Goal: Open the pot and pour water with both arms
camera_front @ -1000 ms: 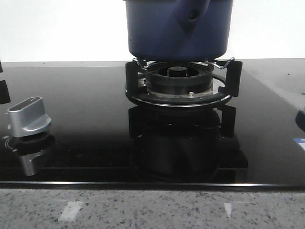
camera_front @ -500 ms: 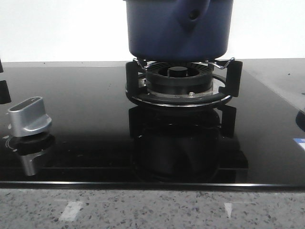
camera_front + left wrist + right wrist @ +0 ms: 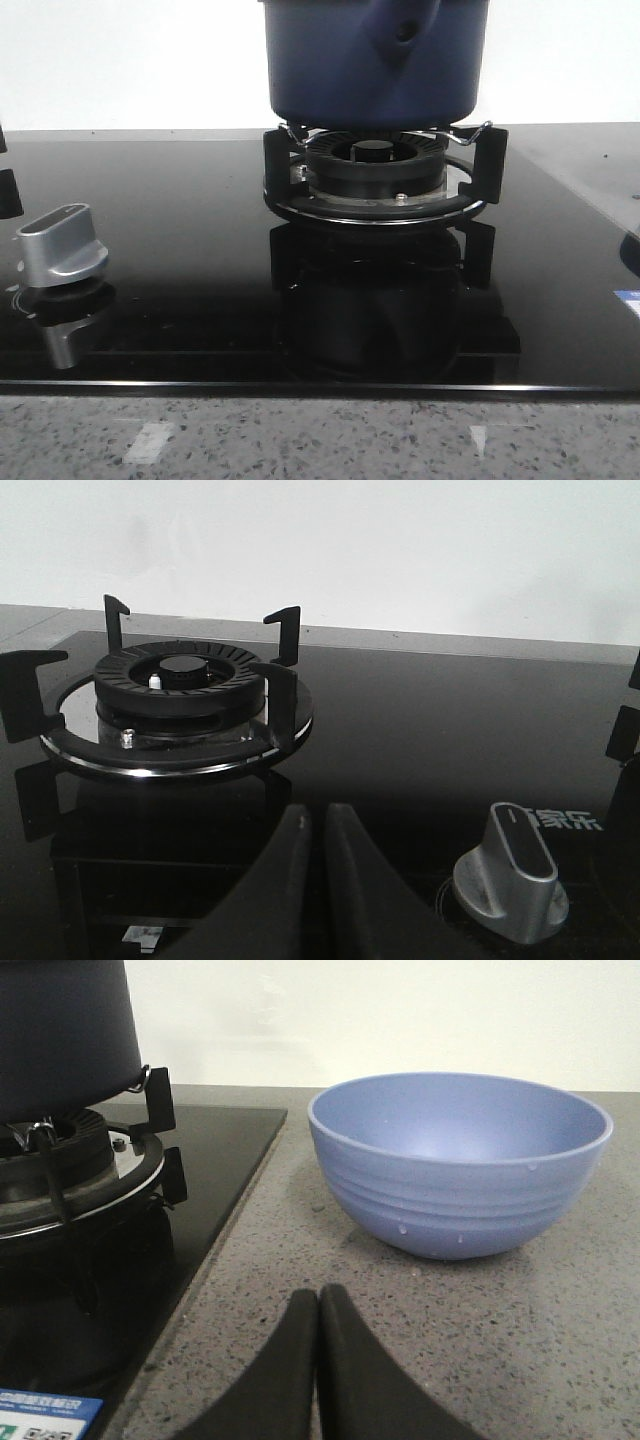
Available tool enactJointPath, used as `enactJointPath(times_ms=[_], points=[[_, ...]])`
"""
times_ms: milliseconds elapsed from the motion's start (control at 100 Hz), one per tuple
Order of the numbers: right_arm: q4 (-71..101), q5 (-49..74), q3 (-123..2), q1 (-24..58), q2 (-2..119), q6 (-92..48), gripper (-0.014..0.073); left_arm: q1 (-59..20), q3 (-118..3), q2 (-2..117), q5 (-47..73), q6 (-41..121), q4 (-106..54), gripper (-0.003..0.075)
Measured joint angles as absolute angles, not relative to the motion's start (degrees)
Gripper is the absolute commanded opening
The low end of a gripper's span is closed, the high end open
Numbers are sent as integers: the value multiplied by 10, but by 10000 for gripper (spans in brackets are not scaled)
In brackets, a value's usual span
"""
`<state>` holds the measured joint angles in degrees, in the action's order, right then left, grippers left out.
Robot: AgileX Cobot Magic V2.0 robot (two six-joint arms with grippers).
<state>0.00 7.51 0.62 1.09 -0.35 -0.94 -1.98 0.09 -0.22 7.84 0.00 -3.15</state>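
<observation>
The dark navy-blue pot (image 3: 375, 60) stands on the black burner grate (image 3: 385, 175) at the back centre of the front view. Its handle stub with a small hole faces the camera, and its top is cut off by the frame, so no lid shows. Its dark side also shows in the right wrist view (image 3: 62, 1035). My right gripper (image 3: 318, 1305) is shut and empty, low over the grey speckled counter, to the right of the pot. My left gripper (image 3: 318, 820) is shut and empty, low over the black glass hob near a second burner. Neither gripper shows in the front view.
A lighter blue bowl (image 3: 460, 1160) stands on the counter (image 3: 520, 1330) ahead of my right gripper. A second, bare burner (image 3: 175, 705) lies ahead of my left gripper. A silver knob (image 3: 512, 875) sits beside it, also in the front view (image 3: 62, 245). The hob's edge (image 3: 215, 1250) runs beside my right gripper.
</observation>
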Motion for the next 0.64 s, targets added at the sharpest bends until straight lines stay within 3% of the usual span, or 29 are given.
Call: enactJointPath(times_ms=[640], points=[[0, 85, 6, 11, -4, -8, -47, -20, 1, -2, 78, 0, -31, -20]])
